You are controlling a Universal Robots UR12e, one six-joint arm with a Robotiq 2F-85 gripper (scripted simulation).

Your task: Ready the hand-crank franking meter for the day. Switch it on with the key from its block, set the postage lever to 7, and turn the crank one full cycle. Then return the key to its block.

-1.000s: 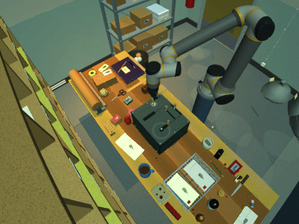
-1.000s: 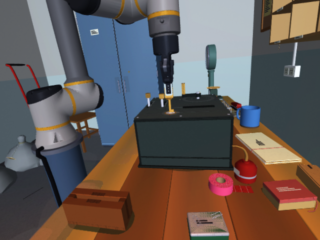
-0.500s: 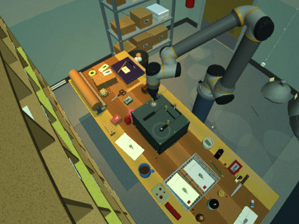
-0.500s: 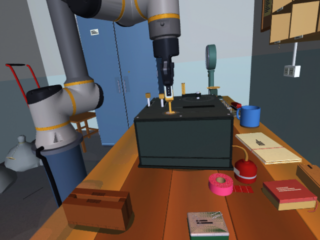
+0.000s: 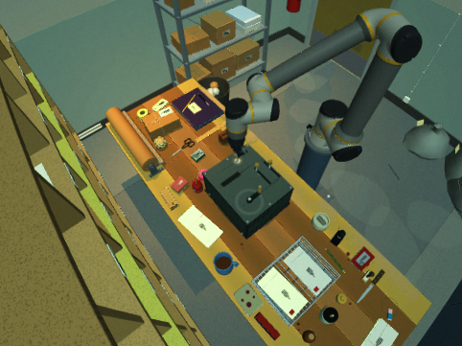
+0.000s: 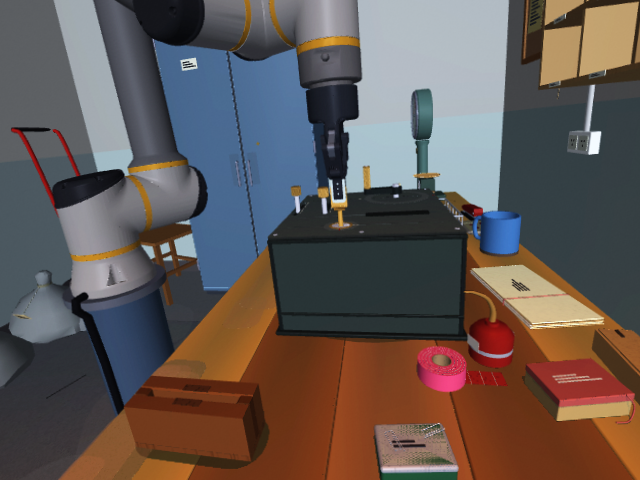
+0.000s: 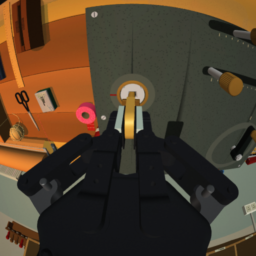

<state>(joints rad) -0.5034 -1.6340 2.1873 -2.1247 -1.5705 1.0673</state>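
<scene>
The brass key's (image 7: 130, 117) tip is hidden inside the round keyhole (image 7: 132, 93) at the near corner of the dark green franking meter (image 6: 369, 268). I hold the key's head in my closed gripper (image 6: 338, 199), which stands upright over the lock. A short red mark (image 7: 113, 95) sits on the lock ring's left side. Two brass-knobbed levers (image 7: 226, 81) stand in slots on the meter's top. The crank (image 7: 243, 145) lies on its dial at the far end. The wooden key block (image 6: 194, 416) sits empty at the bench's front left corner.
A blue mug (image 6: 499, 232) stands right of the meter, with a pink tape roll (image 6: 442, 368), a red oil can (image 6: 491, 338) and a red book (image 6: 579, 387) in front. Scissors (image 7: 25, 106) and a twine ball (image 7: 16, 132) lie farther off.
</scene>
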